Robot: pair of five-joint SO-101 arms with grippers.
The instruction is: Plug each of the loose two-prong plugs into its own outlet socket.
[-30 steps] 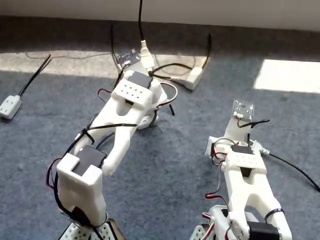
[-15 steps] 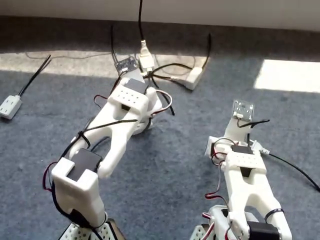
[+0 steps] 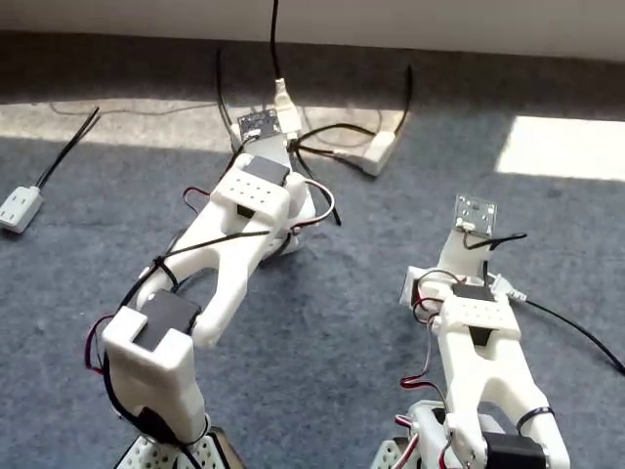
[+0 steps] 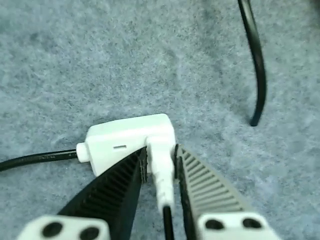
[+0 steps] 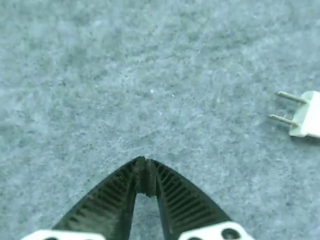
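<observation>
The left hand (image 4: 160, 152) was clamped on a white plug (image 4: 161, 172), one ribbed black finger (image 4: 122, 182) on either flank. The plug's front end met the side of a white outlet block (image 4: 125, 141) lying just ahead of the fingertips. The prongs could not be seen at that joint, so how far they had gone in could not be told. The block was a rounded, smooth plastic box with a thin black cord leaving one end. The plug was narrower, of the same glossy plastic, and its own dark cord ran back between the fingers.

The right hand (image 5: 146, 166) was closed on nothing, its toothed fingertips pressed together just above the carpet (image 5: 150, 75). A second plug (image 5: 306, 120) lay loose on the pile well to one side of it, flat, with two bare metal prongs pointing across the front of the hand.

From the high view, both white arms stood on a grey-blue, short-napped carpet. The left arm (image 3: 229, 249) stretched far forward and the right arm (image 3: 479, 337) was drawn in closer. A spare outlet (image 3: 20, 207) on a dark cord lay near the carpet's far left edge. A flat white block (image 3: 381, 149) sat beyond the left arm among looping black cables (image 3: 337, 129). A sunlit patch (image 3: 562, 147) brightened the carpet on the right, and a dark band ran below the pale wall (image 3: 439, 20).
</observation>
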